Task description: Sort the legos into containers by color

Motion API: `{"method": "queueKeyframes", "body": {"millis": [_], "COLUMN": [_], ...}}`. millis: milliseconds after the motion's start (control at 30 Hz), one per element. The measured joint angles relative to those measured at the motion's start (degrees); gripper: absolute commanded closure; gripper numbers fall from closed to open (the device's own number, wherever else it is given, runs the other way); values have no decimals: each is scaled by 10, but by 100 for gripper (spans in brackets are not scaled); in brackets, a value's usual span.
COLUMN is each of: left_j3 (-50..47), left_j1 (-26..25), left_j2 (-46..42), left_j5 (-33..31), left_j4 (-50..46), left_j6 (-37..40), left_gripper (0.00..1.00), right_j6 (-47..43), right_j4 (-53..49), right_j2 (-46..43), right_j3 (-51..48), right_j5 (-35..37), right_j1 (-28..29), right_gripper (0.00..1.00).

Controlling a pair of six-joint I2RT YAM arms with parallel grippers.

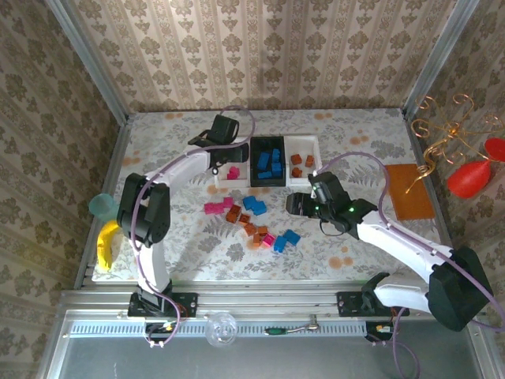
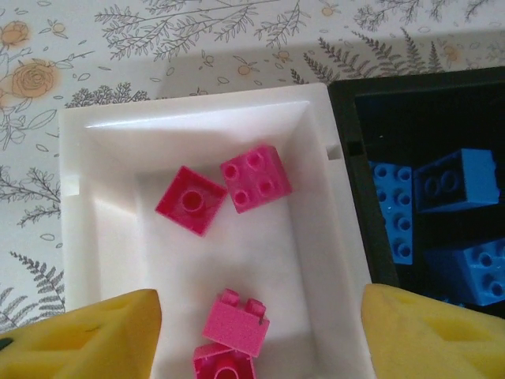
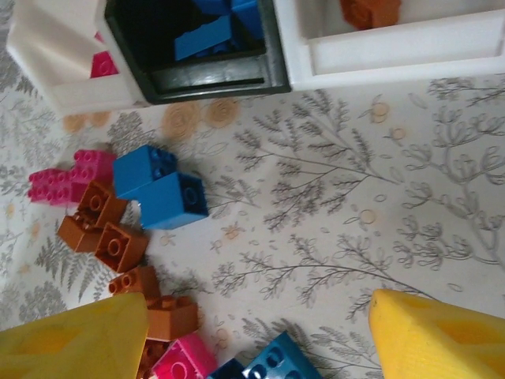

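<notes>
We are holding our left gripper released, fingers spread and empty, above the left white tray toward the table's far edge, where four pink legos are lying. Our right gripper is hovering released beside the loose legos mid-table.

walls: beige damask wallpaper on far, left + right sides
table: white floral cloth w/ orange mat at right edge
frame: metal posts at far corners

No readable text, labels or numbers anywhere
</notes>
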Motion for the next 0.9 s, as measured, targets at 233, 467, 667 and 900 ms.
{"method": "queueKeyframes", "body": {"millis": [233,467,667,900], "left_j3": [-133,-326,-477,-578], "left_j1": [-24,-92,-129,-132], "left_j2": [-185,-407,-543,-680], "left_j5": [27,28,6,-19], "left_j4": [50,120,115,82], "left_j6": [-22,-66,-110,-159], "left_gripper": [0,0,0,0], "right_j6": [2,-25,-57,-81], "right_j4": [36,46,46,34], "right_j2": [60,209,300,363], "right_j3": [9,99,169,214], "right_j5": [-16,-17,-15,-11], "right_j1": [44,80,90,90], "right_gripper": [21,21,22,26]}}
